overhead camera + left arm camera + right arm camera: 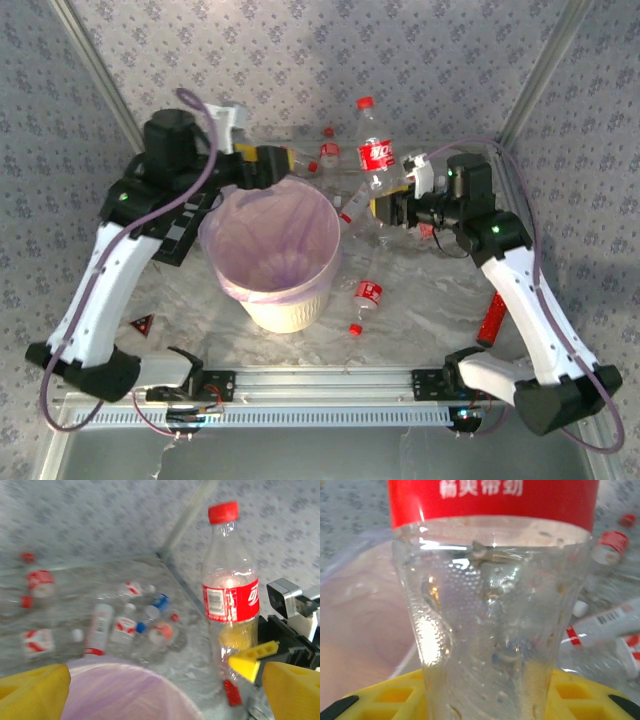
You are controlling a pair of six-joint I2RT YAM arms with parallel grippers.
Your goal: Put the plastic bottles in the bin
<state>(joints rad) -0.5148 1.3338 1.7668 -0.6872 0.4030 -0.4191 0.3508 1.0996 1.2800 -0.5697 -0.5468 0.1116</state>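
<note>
The bin (240,290) stands at the table's middle, cream with a pink-lilac liner (125,690). My right gripper (385,210) is shut on the lower body of a clear bottle (377,155) with a red label and red cap, held roughly upright just right of the bin's far rim. That held bottle (492,630) rises between the yellow fingers (385,700) of the right gripper (485,700). My left gripper (287,163) hovers over the bin's far rim, open, with nothing between its fingers (30,692). Several bottles (125,625) lie on the table beyond the bin.
One bottle (367,292) lies right of the bin, with its red cap (354,329) on. A flat red bar (492,316) rests by the right arm. A small red triangle (143,324) sits near the left arm. Patterned walls close the back.
</note>
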